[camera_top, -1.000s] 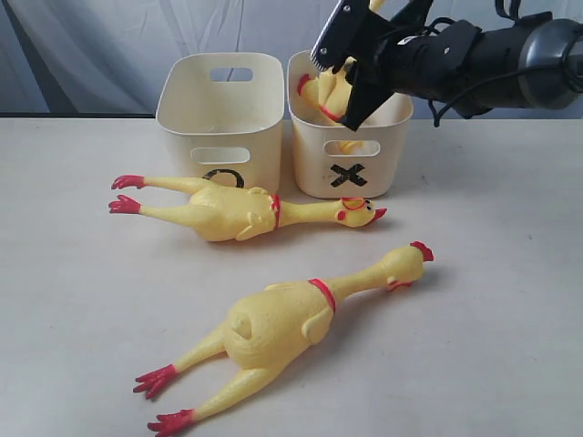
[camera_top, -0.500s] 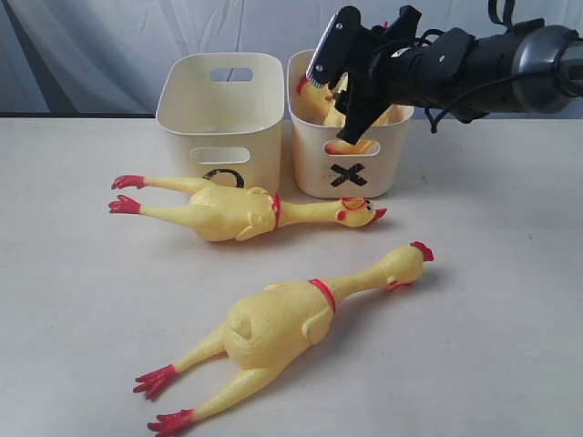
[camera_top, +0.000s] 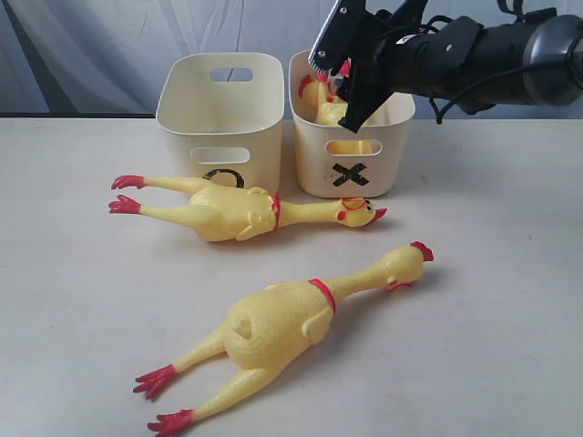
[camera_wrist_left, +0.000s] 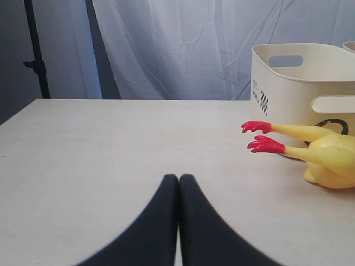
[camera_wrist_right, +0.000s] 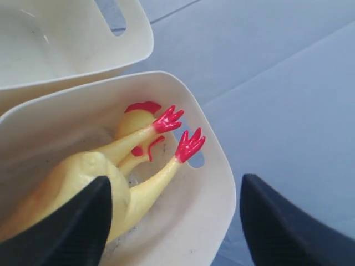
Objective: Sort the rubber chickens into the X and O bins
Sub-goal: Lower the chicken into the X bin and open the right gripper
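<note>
My left fingers are pressed flat together with nothing between them, parked low over the tabletop, I'd say because they have no job yet. At the front lies the first long chicken, red feet toward the near edge and head angled away to the right. Just behind it the second long chicken lies crosswise along the foot of both bins, feet out to the left and beak under the X mark. Both are unsorted, and I judge they are meant for the O bin, where nothing shows inside from what I can see. Beside it, the X bin holds a small chicken, its legs propped toward the far wall, and a red comb peeks out beneath them. My right fingers hang spread wide above that bin, gripping nothing; they are open because the drop is done. Half a second ago they were close around the small chicken. Now they have opened wider and the toy rests on its own. The two long chickens have not shifted at all.
</note>
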`<control>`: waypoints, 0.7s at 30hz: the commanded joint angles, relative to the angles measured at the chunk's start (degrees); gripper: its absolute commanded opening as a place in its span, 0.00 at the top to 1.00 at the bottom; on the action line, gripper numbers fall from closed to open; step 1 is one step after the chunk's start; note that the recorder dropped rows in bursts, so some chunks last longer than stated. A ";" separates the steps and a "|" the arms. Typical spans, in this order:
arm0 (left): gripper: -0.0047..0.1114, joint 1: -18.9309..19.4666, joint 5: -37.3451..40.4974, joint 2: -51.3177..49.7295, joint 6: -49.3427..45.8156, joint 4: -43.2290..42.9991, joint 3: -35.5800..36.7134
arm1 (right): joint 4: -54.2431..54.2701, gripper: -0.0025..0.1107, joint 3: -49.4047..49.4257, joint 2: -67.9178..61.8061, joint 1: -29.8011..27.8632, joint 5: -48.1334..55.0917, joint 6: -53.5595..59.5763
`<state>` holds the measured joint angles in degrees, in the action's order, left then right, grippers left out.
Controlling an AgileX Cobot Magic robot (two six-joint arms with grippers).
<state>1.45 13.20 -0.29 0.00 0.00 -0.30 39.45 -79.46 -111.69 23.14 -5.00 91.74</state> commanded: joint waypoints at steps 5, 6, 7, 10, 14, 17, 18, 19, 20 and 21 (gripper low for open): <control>0.96 0.19 -0.33 0.29 0.00 0.39 0.30 | 7.86 0.43 -0.12 5.16 -0.33 0.95 -0.35; 0.96 0.19 -0.33 0.29 0.00 0.39 0.30 | 9.75 0.43 -0.12 5.61 -0.33 2.25 -0.35; 0.96 0.19 -0.33 0.29 0.00 0.39 0.30 | 12.11 0.43 -0.12 6.29 -0.33 4.12 -0.35; 0.96 0.19 -0.33 0.29 0.00 0.39 0.30 | 18.61 0.43 -0.12 8.36 -0.33 9.18 -0.35; 0.96 0.19 -0.33 0.29 0.00 0.39 0.30 | 21.22 0.48 -0.12 11.41 -0.33 14.59 -2.57; 0.96 0.19 -0.33 0.29 0.00 0.39 0.30 | 19.04 0.67 -0.12 14.02 -0.46 19.46 -6.05; 0.96 0.19 -0.33 0.29 0.00 0.39 0.30 | 17.44 0.75 -0.12 14.86 -0.46 21.32 -7.61; 0.96 0.19 -0.33 0.29 0.00 0.39 0.30 | 15.03 0.84 -0.12 15.53 -0.46 23.34 -8.96; 0.96 0.19 -0.33 0.29 0.00 0.39 0.30 | 12.25 0.94 -0.12 16.46 -0.46 25.89 -10.89; 0.96 0.19 -0.33 0.29 0.00 0.39 0.30 | 9.24 0.98 -0.12 17.14 -0.46 28.60 -13.41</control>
<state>1.45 13.20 -0.29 0.00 0.00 -0.30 55.36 -79.46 -96.77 23.04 17.01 83.74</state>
